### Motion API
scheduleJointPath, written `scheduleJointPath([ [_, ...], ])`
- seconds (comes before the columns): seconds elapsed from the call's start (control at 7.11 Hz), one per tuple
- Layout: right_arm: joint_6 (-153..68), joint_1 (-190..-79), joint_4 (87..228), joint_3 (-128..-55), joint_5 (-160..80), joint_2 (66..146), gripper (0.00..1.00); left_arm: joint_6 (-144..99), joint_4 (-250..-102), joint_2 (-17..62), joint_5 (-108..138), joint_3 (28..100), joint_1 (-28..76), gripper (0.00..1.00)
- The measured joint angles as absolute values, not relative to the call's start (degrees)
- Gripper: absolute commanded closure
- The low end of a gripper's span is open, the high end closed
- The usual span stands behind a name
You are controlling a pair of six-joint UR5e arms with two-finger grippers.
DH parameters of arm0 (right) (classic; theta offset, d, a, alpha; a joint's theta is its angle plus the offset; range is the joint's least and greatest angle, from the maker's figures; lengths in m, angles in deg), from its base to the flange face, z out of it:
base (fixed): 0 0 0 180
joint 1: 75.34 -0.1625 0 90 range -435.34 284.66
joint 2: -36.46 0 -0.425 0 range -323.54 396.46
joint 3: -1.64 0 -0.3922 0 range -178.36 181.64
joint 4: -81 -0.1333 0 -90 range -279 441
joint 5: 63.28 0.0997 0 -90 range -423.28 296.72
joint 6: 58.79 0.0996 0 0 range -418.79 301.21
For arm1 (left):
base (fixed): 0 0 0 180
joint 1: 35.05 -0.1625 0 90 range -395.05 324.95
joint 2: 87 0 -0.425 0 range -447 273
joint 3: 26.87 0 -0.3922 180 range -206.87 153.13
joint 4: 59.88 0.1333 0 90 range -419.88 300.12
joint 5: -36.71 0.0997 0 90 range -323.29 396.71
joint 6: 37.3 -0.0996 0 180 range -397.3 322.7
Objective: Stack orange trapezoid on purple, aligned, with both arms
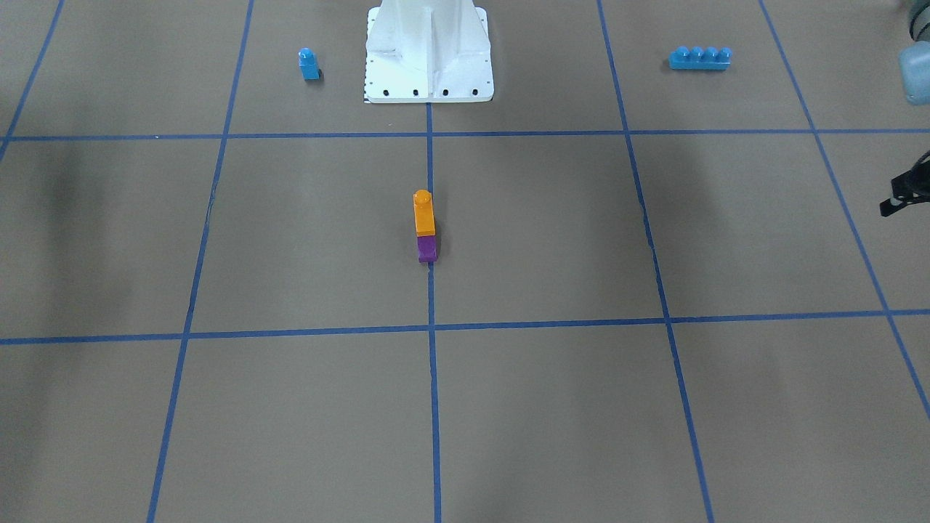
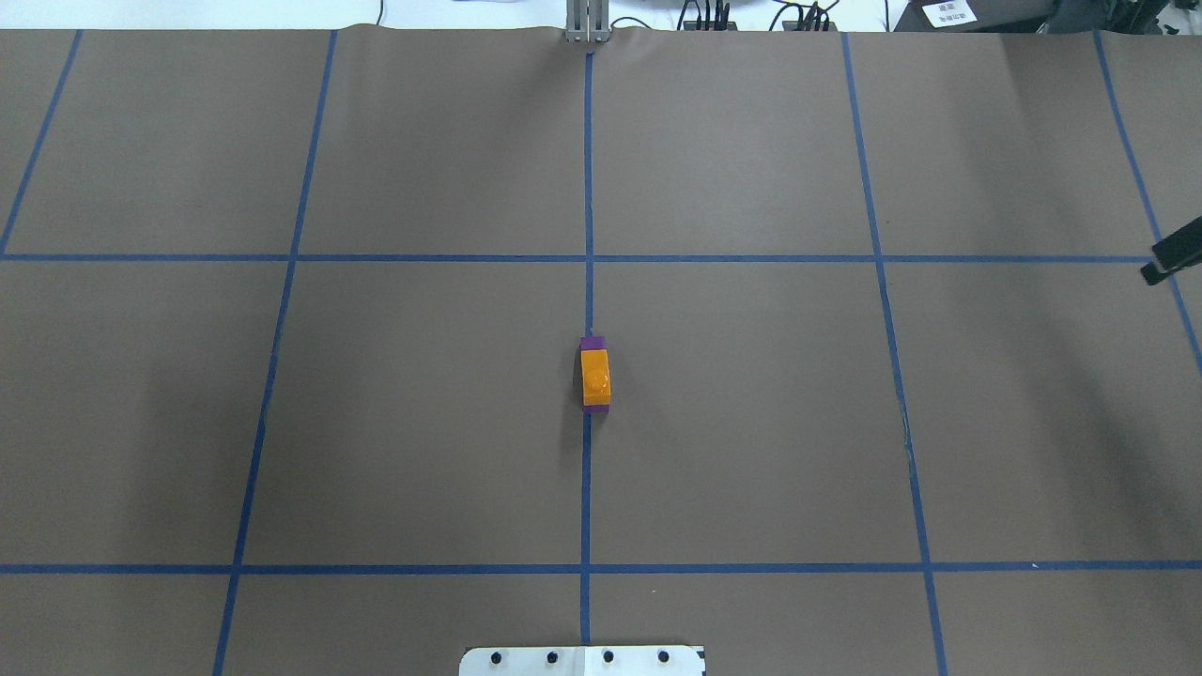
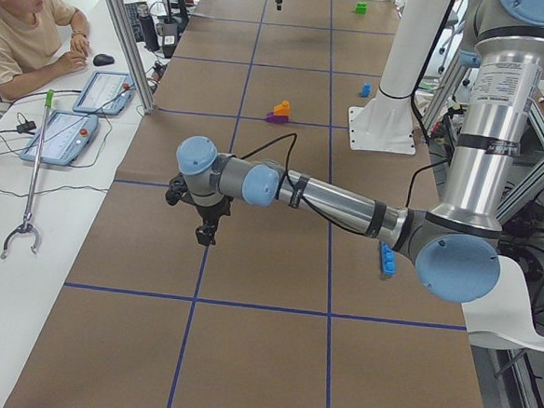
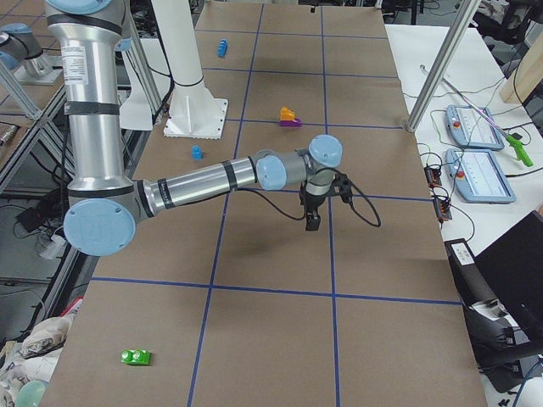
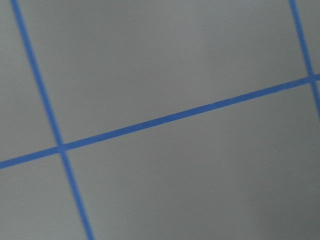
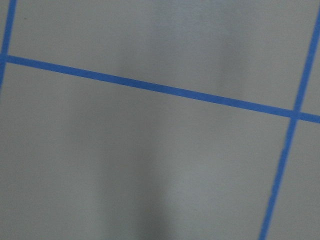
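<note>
The orange trapezoid (image 1: 423,214) sits on top of the purple block (image 1: 427,249) at the table's middle, on the centre tape line. In the overhead view the orange block (image 2: 596,376) covers most of the purple one (image 2: 593,343), whose far end peeks out. Both grippers are well away from the stack. My left gripper (image 3: 204,235) hangs over bare table and only its edge shows in the front-facing view (image 1: 901,196). My right gripper (image 4: 312,222) hangs over bare table on the other side, cut off at the overhead view's edge (image 2: 1169,263). I cannot tell whether either is open or shut. Neither holds anything.
A small blue single-stud block (image 1: 309,64) and a long blue four-stud brick (image 1: 700,57) lie either side of the white mounting base (image 1: 429,73). A green block (image 4: 135,357) lies at the near end in the exterior right view. An operator (image 3: 23,28) sits beside the table.
</note>
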State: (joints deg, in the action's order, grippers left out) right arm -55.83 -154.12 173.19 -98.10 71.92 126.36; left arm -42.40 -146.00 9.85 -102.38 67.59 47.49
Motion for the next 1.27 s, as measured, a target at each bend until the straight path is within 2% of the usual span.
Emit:
scheduleJointPath([
  [0.28,-64.77,-161.67,173.46,-92.58,73.38,127.46,0.00,-45.81,-145.82,9.73,-102.29,64.28,51.00,0.00],
  [0.7,-65.21,-164.08,173.71,-91.33,74.07,127.37,0.00,-44.39,-145.30,9.65,-102.03,63.30,52.52,0.00],
  [0.98,-64.23,-164.11,173.59,-91.28,73.88,127.27,0.00,-41.20,-145.16,8.50,-101.95,64.99,53.00,0.00],
  [1.27,-64.05,-164.11,173.26,-91.28,73.85,127.54,0.00,-40.23,-145.24,4.04,-100.28,69.80,53.17,0.00],
])
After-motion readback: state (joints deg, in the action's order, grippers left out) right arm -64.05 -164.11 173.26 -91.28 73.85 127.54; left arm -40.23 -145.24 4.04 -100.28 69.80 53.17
